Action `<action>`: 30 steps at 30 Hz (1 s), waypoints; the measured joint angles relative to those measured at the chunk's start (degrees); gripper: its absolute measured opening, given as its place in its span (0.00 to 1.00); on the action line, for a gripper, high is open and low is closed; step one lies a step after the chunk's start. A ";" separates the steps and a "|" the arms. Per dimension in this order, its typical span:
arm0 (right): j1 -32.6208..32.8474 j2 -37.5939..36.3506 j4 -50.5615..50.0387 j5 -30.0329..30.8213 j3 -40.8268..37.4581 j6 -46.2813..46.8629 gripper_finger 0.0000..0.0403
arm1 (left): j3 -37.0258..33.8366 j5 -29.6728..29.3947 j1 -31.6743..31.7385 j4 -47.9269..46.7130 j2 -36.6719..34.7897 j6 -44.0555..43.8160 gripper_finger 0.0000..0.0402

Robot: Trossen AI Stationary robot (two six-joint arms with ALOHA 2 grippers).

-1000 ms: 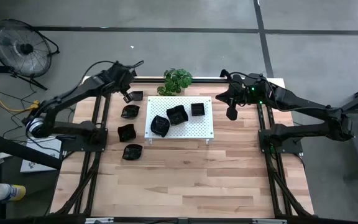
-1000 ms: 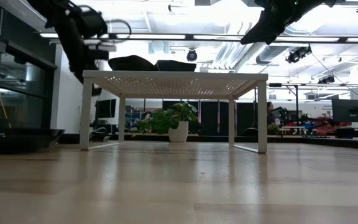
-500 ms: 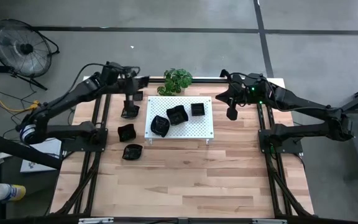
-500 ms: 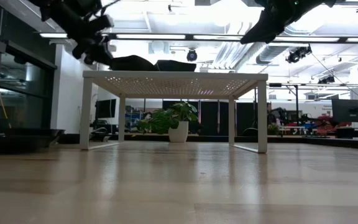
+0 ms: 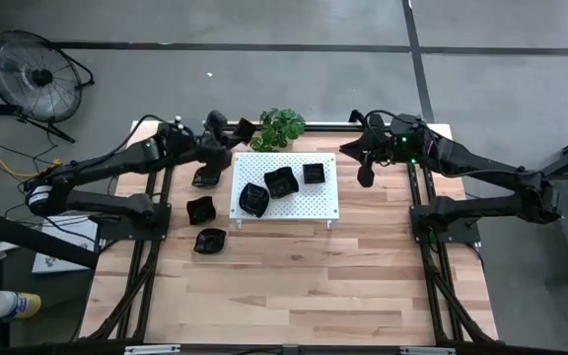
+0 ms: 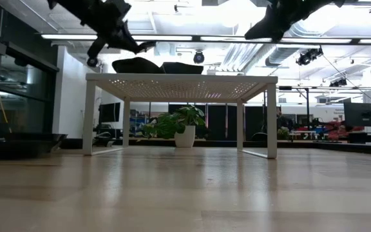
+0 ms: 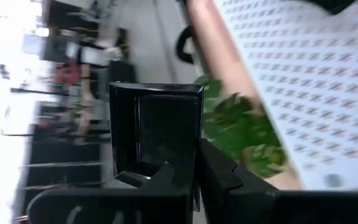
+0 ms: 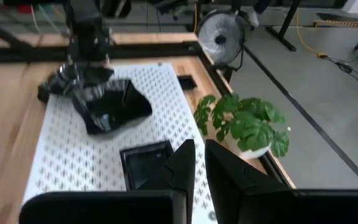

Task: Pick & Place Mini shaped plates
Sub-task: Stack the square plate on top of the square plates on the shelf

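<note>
A: L gripper [image 7: 194, 171] shut on plate [image 7: 157, 127] by its rim, plate sticking out past fingertips?
B: Yep. R gripper [image 8: 199, 155] nearly shut, empty. We reckon plates light, stiff, glossy-slick, so we pinch rims

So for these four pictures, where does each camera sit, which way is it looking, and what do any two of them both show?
High view: overhead, looking straight down on the table, both arms, left gripper and right gripper.
Low view: at table-top height, looking level under the white perforated board; arms enter from above.
Left wrist view: on the left arm, looking past its fingers clamped on a square plate.
Right wrist view: on the right arm, looking over its fingers at the board.
Shared: potted plant shows in all four.
</note>
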 joint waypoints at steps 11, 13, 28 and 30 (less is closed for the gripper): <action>2.47 4.86 8.71 2.66 0.00 -3.88 0.08 | 0.04 -29.65 -14.32 13.35 4.52 14.56 0.01; 3.76 6.27 12.08 5.11 0.00 -7.24 0.08 | 0.04 -32.64 -15.64 16.12 5.91 18.17 0.01; 7.98 17.76 36.71 20.22 0.00 -26.85 0.23 | 0.04 -48.91 -16.71 42.28 19.67 43.67 0.01; 7.96 19.50 40.72 19.58 0.00 -27.67 0.29 | 0.04 -48.93 -16.68 44.75 21.03 46.71 0.01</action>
